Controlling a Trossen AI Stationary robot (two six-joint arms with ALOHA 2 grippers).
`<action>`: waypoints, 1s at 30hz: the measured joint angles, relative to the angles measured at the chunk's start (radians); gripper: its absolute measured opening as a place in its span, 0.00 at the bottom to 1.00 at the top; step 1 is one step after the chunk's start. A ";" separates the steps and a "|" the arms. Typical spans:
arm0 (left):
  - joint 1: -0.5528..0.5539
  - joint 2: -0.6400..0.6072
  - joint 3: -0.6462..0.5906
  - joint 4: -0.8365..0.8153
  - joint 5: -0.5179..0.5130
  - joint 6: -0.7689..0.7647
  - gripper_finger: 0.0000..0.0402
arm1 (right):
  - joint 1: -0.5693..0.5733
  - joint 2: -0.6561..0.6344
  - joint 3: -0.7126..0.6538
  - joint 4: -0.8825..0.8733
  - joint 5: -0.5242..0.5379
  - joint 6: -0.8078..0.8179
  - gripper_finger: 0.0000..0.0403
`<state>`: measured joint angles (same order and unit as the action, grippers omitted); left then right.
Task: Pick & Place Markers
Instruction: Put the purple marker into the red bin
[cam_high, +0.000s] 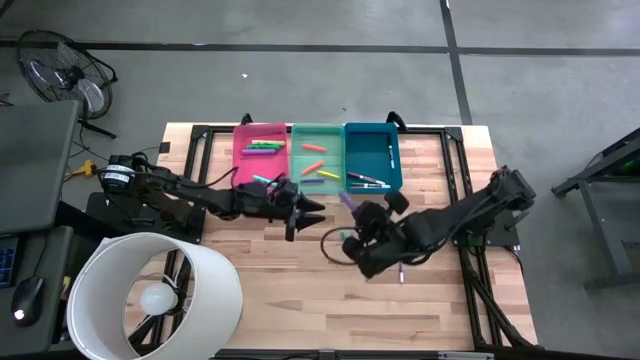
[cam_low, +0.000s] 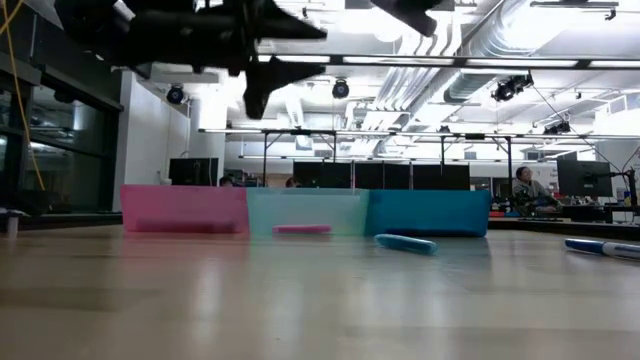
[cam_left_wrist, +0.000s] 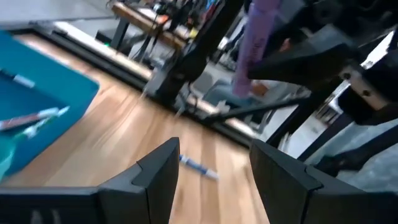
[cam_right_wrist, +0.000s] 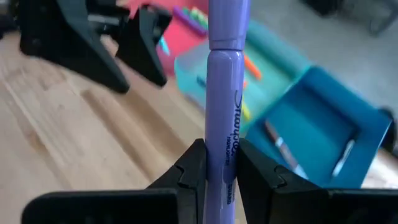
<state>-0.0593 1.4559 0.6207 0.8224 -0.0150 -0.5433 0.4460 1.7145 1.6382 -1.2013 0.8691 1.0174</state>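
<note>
My right gripper (cam_high: 352, 208) hangs above the table's middle, in front of the blue bin (cam_high: 317, 155), shut on a purple marker (cam_right_wrist: 225, 93). My left gripper (cam_high: 308, 212) hovers just to its left, open, with nothing between its fingers (cam_left_wrist: 160, 174). It faces the purple marker (cam_left_wrist: 260, 43). The pink bin (cam_high: 260, 150), the green bin and the blue bin (cam_high: 373, 155) stand in a row at the far edge, each with markers lying inside. Loose markers lie on the wood: a blue one (cam_low: 405, 243) and a white-and-blue one (cam_high: 400, 272). My right gripper pinches the purple marker's printed barrel (cam_right_wrist: 222, 163) between its two fingers (cam_right_wrist: 189, 171). Most of the marker, cap end foremost, sticks out past the fingertips. The marker is lifted clear of the table, and the bins lie below and beyond it.
A large white lampshade with a bulb (cam_high: 155, 295) stands at the near left corner. The white-and-blue marker (cam_low: 605, 247) lies right of the table's middle. The black frame rails (cam_high: 455, 170) run along the table's sides. Bare wood (cam_high: 300, 300) stretches across the near half.
</note>
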 joint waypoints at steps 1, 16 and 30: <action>0.000 0.000 0.012 0.004 -0.001 -0.002 0.48 | -0.007 -0.016 0.000 0.011 0.007 -0.038 0.14; 0.000 0.000 0.312 -0.101 -0.004 0.159 0.48 | -0.080 -0.137 0.000 0.257 -0.047 -0.468 0.14; 0.000 0.000 0.375 -0.218 -0.002 0.200 0.48 | -0.080 -0.140 0.000 0.328 -0.054 -0.450 0.14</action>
<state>-0.0589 1.4559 0.9958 0.6044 -0.0173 -0.3428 0.3660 1.5745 1.6386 -0.8729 0.8154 0.5678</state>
